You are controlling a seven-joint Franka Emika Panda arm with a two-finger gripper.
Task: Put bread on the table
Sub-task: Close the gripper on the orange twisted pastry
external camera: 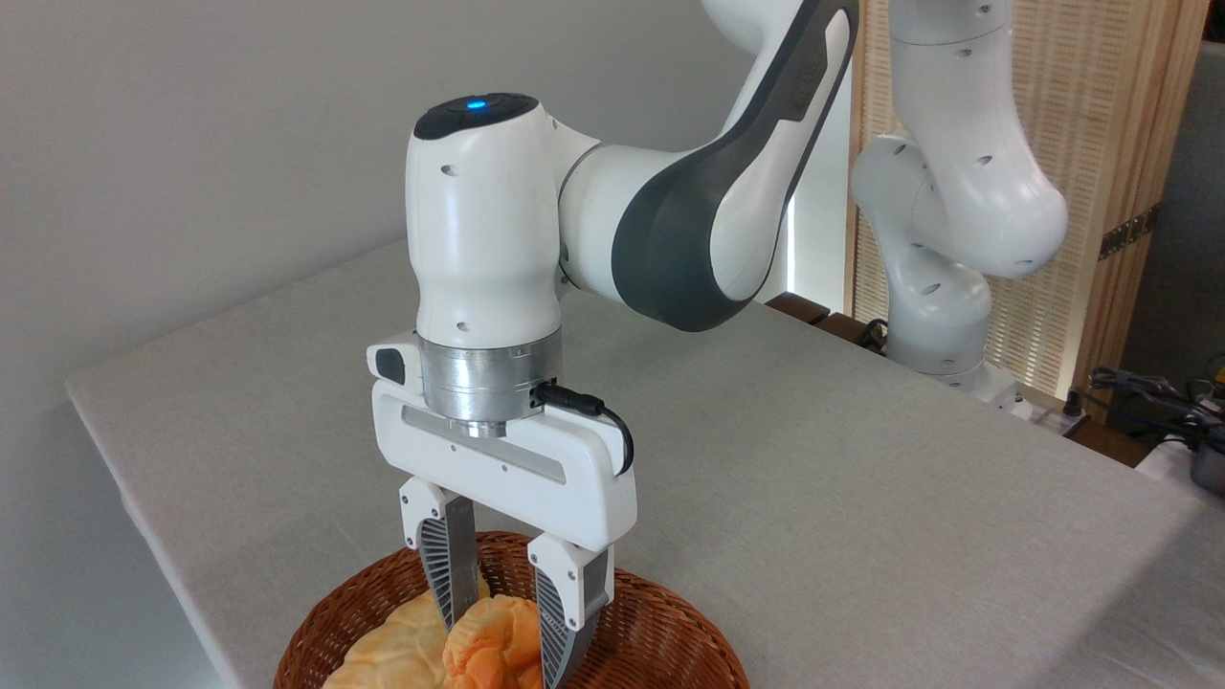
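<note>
Arm (670, 220): white and grey, elbow bent, wrist held vertical over the basket (670, 632). Gripper (504, 632): pointed straight down, ribbed grey fingers (442, 565) lowered inside the rim. Jaws: spread, set either side of the bread (493, 646); whether contact was made could not be told. Bread: knotted, lumpy, deep orange, lodged in the brown woven basket beside a paler yellow pastry (397, 651). Tabletop (813, 478): light grey, cloth-like, carrying the basket at its near edge.
</note>
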